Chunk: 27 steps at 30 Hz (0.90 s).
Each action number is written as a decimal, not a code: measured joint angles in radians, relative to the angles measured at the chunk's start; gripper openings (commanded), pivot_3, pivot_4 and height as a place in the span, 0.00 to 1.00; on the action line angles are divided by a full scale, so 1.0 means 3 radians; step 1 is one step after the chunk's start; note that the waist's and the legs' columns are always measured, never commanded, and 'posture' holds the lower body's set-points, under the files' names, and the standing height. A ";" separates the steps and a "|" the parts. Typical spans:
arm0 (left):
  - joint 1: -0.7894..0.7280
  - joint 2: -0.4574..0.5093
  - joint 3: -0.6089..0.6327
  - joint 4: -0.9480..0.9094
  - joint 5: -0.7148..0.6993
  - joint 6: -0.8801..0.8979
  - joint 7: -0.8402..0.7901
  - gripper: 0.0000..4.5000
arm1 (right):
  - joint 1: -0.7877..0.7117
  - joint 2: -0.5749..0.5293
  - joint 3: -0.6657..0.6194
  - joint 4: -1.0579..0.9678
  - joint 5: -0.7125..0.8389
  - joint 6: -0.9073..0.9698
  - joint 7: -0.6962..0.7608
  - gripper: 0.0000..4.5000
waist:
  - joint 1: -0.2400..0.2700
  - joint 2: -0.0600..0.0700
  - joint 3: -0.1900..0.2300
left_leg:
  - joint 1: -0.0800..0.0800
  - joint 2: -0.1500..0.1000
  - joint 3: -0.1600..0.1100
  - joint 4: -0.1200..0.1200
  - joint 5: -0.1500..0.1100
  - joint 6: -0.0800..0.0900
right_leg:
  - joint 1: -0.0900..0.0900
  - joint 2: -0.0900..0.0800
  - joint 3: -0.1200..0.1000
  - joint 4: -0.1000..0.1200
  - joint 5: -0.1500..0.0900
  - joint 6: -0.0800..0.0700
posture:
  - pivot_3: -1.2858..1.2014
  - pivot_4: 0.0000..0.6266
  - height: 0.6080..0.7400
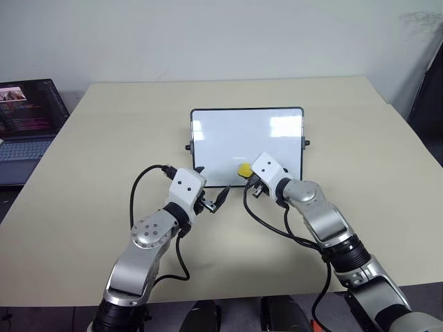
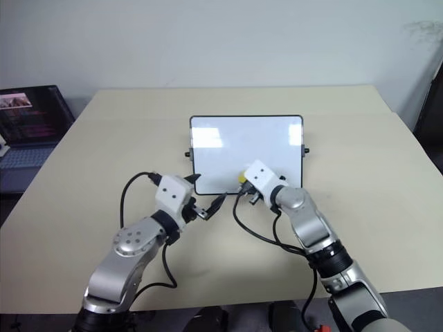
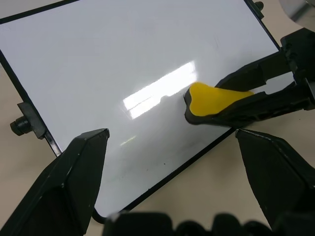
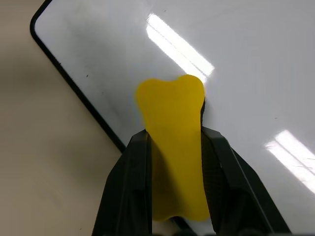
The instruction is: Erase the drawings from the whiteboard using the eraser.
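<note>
Right fingers (image 4: 147, 187) around eraser (image 4: 173, 142)

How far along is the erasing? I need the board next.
Nearly done: the whiteboard looks clean, no drawings visible. The right gripper holds the eraser on the board's near edge; the left gripper is open beside it. Left: any faint residue.
</note>
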 measured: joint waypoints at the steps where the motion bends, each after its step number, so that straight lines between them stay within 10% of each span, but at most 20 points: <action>1: -0.0001 -0.0001 0.0000 0.0000 0.0000 0.0001 0.0001 1.00 | 0.0003 -0.0003 0.0006 -0.0004 0.0000 0.0006 0.0008 0.23 | 0.0000 0.0000 0.0000 | 0.0000 0.0000 0.0000 0.0000 0.0000 0.0000 | 0.0000 0.0000 0.0000 0.0000 0.0000 0.0000 | 0.52 0.24 1.00; 27: -0.0033 -0.0004 -0.0007 -0.0018 -0.0002 0.0039 -0.0012 1.00 | -0.0296 0.0165 -0.0390 0.0271 0.0012 -0.0207 -0.0373 0.23 | 0.0002 0.0000 0.0000 | -0.0003 0.0000 0.0001 -0.0002 0.0000 -0.0001 | -0.0003 0.0000 0.0001 -0.0004 0.0000 0.0000 | 0.52 0.24 1.00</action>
